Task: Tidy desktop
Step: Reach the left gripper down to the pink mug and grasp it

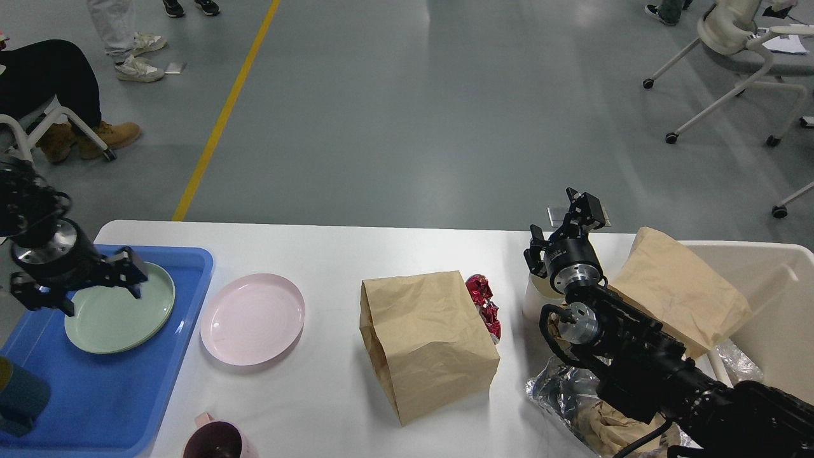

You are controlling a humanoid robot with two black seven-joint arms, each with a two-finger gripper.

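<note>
The white desktop [356, 248] spans the view. My left gripper [86, 286] is open and empty, its fingers spread high above the green plate [108, 321] on the blue tray [102, 394]. A pink plate [252, 318] lies on the desktop beside the tray. A brown paper bag [426, 343] lies on its side in the middle, with red foil wrappers [483, 302] behind it. My right gripper [563, 219] is raised, open and empty, above a white cup [533, 304].
A teal cup [19, 394] stands on the tray's near left. A pink mug [216, 442] is at the front edge. A second paper bag [683, 292] leans on the beige bin [785, 299] at the right. Crumpled clear plastic [559, 394] lies under my right arm.
</note>
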